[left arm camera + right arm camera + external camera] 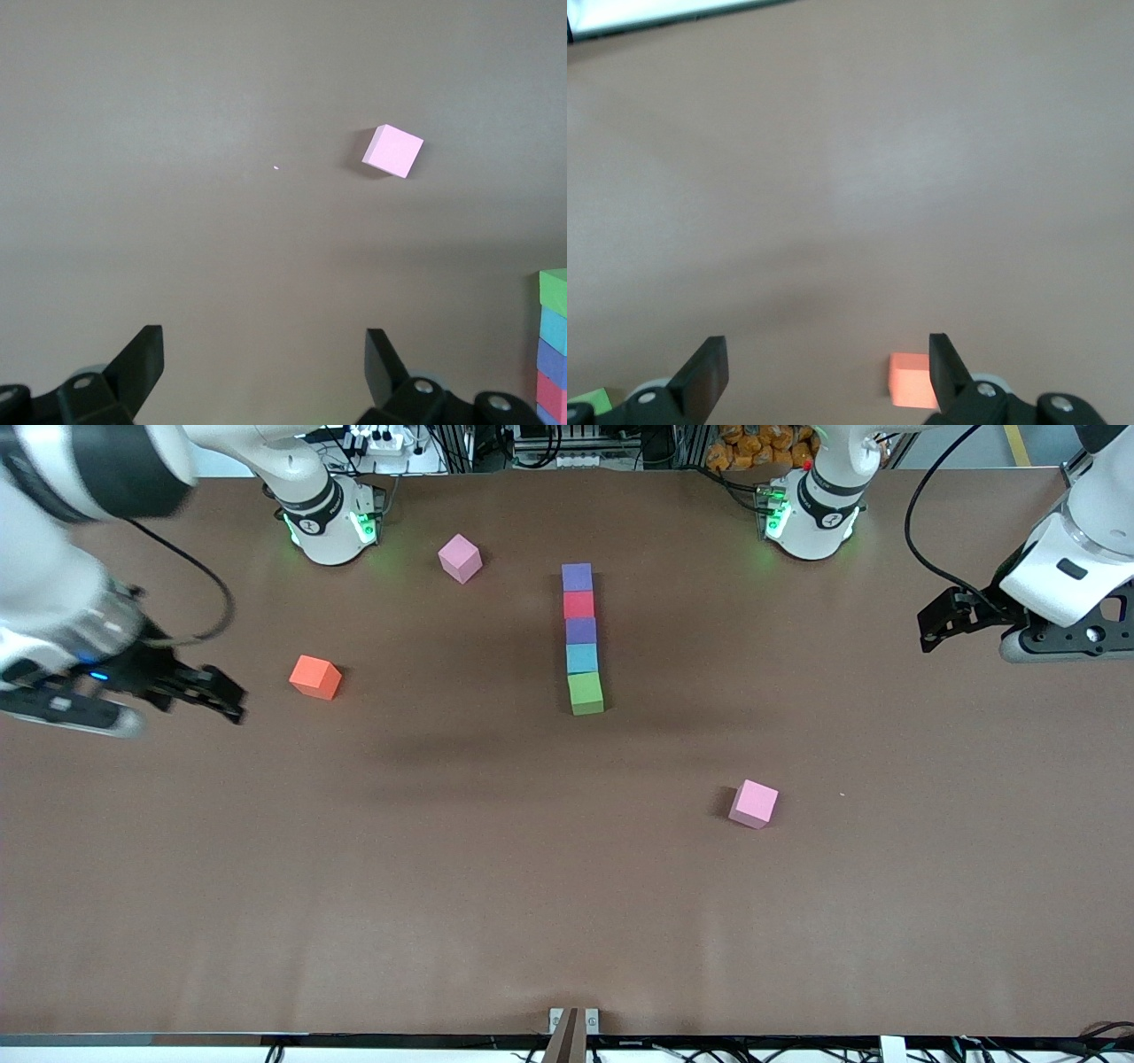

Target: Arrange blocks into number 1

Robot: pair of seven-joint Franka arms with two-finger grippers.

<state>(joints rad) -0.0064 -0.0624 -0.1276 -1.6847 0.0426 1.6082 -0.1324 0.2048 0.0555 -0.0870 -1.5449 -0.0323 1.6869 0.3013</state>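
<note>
Five blocks stand in one straight touching line mid-table: a purple block (pixel 577 576) nearest the bases, then red (pixel 578 605), purple (pixel 581 631), light blue (pixel 582 658), and green (pixel 586 693) nearest the front camera. The left wrist view catches the line's end at its edge, with the green block (pixel 554 293) outermost. My left gripper (pixel 928 631) hangs open and empty over the left arm's end of the table. My right gripper (pixel 226 700) hangs open and empty over the right arm's end, beside the orange cube. Neither touches a block.
An orange cube (pixel 315 677) lies toward the right arm's end, seen also as the orange cube (pixel 912 381). One pink cube (pixel 460 558) sits near the right arm's base. Another pink cube (pixel 754 803) lies nearer the front camera, shown too as the pink cube (pixel 393 150).
</note>
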